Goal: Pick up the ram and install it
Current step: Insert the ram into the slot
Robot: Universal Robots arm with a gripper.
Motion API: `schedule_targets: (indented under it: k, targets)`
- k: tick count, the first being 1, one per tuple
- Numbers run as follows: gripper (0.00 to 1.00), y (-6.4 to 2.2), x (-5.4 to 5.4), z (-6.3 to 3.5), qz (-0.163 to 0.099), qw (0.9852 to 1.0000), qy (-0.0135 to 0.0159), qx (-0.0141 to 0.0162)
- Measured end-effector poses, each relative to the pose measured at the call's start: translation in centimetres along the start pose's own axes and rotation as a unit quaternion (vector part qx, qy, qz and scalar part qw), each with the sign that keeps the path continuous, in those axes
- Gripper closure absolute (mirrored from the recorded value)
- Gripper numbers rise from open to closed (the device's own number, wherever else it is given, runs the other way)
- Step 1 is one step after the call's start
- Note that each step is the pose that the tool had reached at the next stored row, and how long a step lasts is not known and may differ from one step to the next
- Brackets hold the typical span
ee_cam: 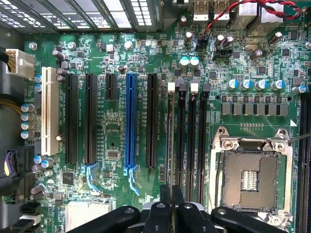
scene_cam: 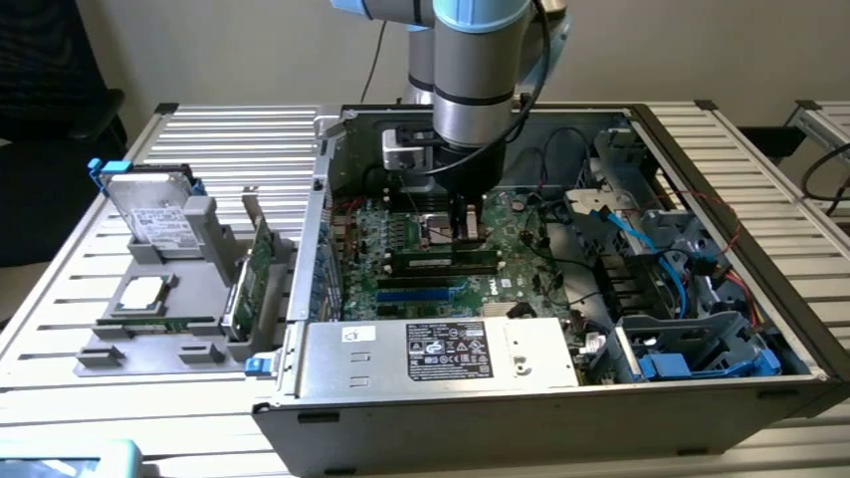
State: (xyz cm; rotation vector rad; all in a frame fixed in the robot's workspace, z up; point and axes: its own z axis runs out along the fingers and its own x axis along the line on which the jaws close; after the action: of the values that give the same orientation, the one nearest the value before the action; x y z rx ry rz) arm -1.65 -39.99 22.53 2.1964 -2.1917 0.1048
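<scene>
Exterior view: gripper (scene_cam: 465, 237) was down inside the open PC case (scene_cam: 558, 398), fingertips on the ram (scene_cam: 445, 262). The ram lay lengthwise along the memory slots mid-way across the motherboard (scene_cam: 392, 237). Jaws were almost together, pinching the thin stick across its thickness, somewhat toward its end on the exterior view's right. Off-centre hold means a downward push could drive one end in first and cock the stick in the slot. Couldn't tell from this angle whether it was seated or only resting on the slot mouth. Wrist view: gripper (ee_cam: 171, 191) was nearly closed, with the ram (ee_cam: 170, 141) edge-on as a thin line running out from between the pads. It sat over the memory slot just beside the long black expansion slot (ee_cam: 151, 121), with a white latch (ee_cam: 170, 87) at the far end. Main risks were a small sideways offset landing the edge on the slot wall or in the neighbouring slot (ee_cam: 182, 141), a latch not swung out blocking that end, and the notch not matching the key. Such a narrow pinch could let the stick pivot under load. The open CPU socket (ee_cam: 250, 177) was near, so a slip could bend its pins.
</scene>
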Motion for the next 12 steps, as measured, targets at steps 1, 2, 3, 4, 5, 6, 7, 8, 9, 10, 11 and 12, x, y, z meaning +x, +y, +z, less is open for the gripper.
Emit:
schedule_targets:
  k: [1,2,3,4,5,6,7,8,9,10,11,12]
  targets:
    - [0.87,0.01,0.00,0.03,0.000,1.0000,0.0000,0.0002]
    - [0.87,0.01,0.00,0.06,0.000,1.0000,0.0000,0.0004]
    - [0.87,0.02,-0.01,0.09,0.000,1.0000,0.0000,0.0007]
    - [0.87,0.03,-0.01,0.11,0.000,1.0000,0.0000,0.0007]
    - [0.85,0.03,-0.01,0.12,0.000,1.0000,0.0000,0.0008]
    - [0.79,0.02,-0.01,0.12,0.000,1.0000,0.0001,0.0009]
    - [0.79,0.02,-0.01,0.12,0.000,1.0000,0.0001,0.0009]
    - [0.79,0.02,-0.01,0.12,0.000,1.0000,0.0000,0.0009]
    - [0.73,0.02,0.00,0.05,0.000,1.0000,0.0000,0.0010]
    - [0.73,0.02,0.01,-0.13,0.000,1.0000,-0.0002,0.0010]
    - [0.73,0.01,0.03,-0.35,0.000,1.0000,0.0000,0.0009]
    - [0.73,0.01,0.04,-0.60,0.000,1.0000,0.0000,0.0010]
